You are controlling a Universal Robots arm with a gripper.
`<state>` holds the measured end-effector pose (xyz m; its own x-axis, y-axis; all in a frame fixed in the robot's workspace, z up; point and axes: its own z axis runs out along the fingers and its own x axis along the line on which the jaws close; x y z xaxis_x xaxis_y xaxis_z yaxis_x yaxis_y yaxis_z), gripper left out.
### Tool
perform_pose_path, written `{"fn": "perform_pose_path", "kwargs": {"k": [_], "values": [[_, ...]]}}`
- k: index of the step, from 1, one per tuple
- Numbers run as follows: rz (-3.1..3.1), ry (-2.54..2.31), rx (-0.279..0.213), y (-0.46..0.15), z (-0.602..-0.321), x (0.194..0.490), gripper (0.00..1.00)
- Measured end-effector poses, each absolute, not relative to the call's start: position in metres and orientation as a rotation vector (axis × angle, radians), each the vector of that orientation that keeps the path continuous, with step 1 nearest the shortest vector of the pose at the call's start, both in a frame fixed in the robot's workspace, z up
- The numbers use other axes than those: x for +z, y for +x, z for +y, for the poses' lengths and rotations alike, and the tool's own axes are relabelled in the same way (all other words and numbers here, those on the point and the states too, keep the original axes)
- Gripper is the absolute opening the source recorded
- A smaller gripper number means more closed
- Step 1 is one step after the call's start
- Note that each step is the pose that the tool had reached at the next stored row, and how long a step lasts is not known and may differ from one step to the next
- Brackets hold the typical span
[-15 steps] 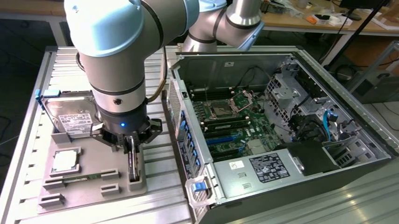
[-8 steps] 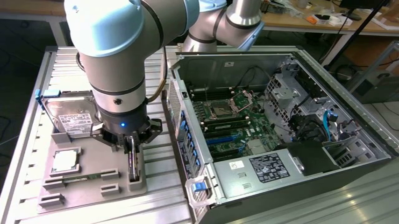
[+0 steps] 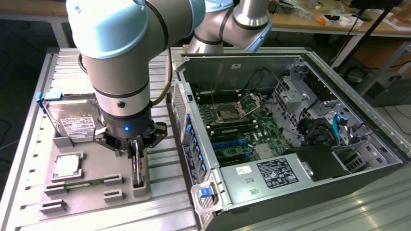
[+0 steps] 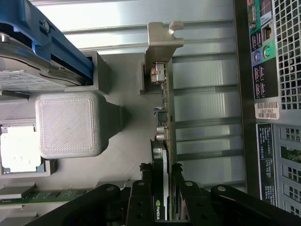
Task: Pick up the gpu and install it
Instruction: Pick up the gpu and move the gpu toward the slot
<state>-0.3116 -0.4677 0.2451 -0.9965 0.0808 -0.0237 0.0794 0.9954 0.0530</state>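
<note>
The hand (image 3: 136,161) (image 4: 162,178) is seen closed on the graphics card (image 3: 136,177) (image 4: 166,110) – one black finger (image 4: 141,193) is pressed to each flat side of the card, near the end that carries the black cooler. The card is held on its long edge, upright, and is still seated in its slot in the grey tray (image 3: 96,197) (image 4: 124,75); its silver end bracket (image 4: 161,44) is found at the far end from the fingers, against a small grey stop of the tray. The arm (image 3: 119,62) is lowered straight down over this slot. On the same tray, towards the exterior view's left, a narrow green memory stick (image 3: 80,185) (image 4: 47,194) is stood on its long edge, a square processor (image 3: 66,166) (image 4: 16,153) is set in its own recess beside that, and a silver hard drive (image 3: 72,120) (image 4: 23,70) with a white label and blue side rails is propped at a tilt further back. The tray is carried on a ribbed metal bench (image 3: 160,214) (image 4: 202,70). Just beside the tray, on the exterior view's right, an open computer case (image 3: 359,168) (image 4: 275,70) is laid on its side – its green main board (image 3: 241,132) is exposed, and the case's rear panel with its ports faces the card.
</note>
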Motion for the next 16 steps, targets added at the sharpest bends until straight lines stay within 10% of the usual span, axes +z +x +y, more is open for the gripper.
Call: {"fn": "perform_pose_path", "kwargs": {"k": [16], "values": [[3.112, 0.125, 0.081, -0.3116, -0.4678, 0.2451, 0.27]]}}
